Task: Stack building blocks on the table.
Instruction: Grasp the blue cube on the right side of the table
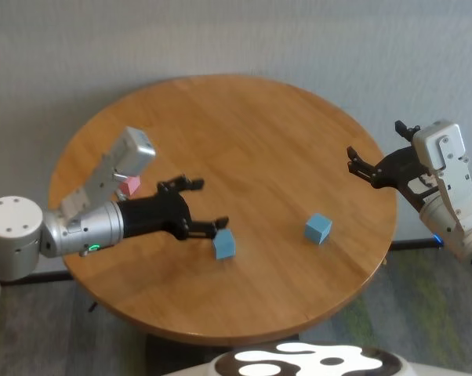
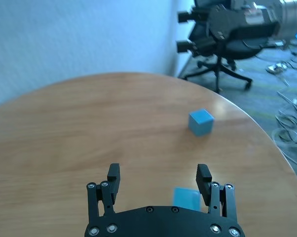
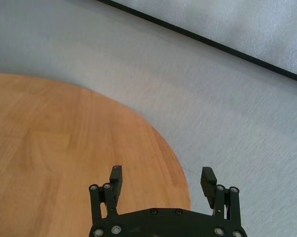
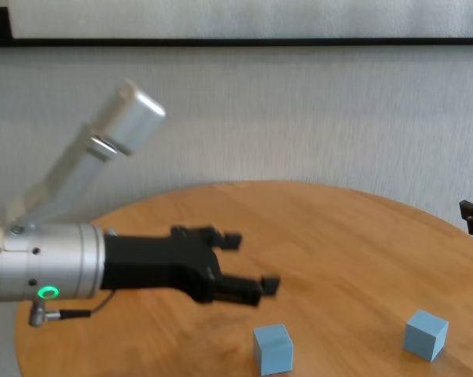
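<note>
My left gripper [image 1: 210,204] is open and empty, held just above the table [image 1: 244,133], beside and slightly above one light blue cube [image 1: 225,244]. In the left wrist view that cube [image 2: 187,199] shows low between the fingers, closer to one of them. The second light blue cube [image 1: 317,229] lies apart, toward the table's right; it also shows in the left wrist view [image 2: 201,122] and the chest view [image 4: 425,334]. The pink cube [image 1: 128,185] sits at the left, partly hidden behind my left arm. My right gripper [image 1: 360,166] is open and empty, hovering over the table's right edge.
The table's round rim [image 3: 180,168] falls away under the right gripper. Beyond the table, the left wrist view shows an office chair [image 2: 222,59] and cables on the floor [image 2: 289,103]. My own body [image 1: 306,362] lies at the table's near edge.
</note>
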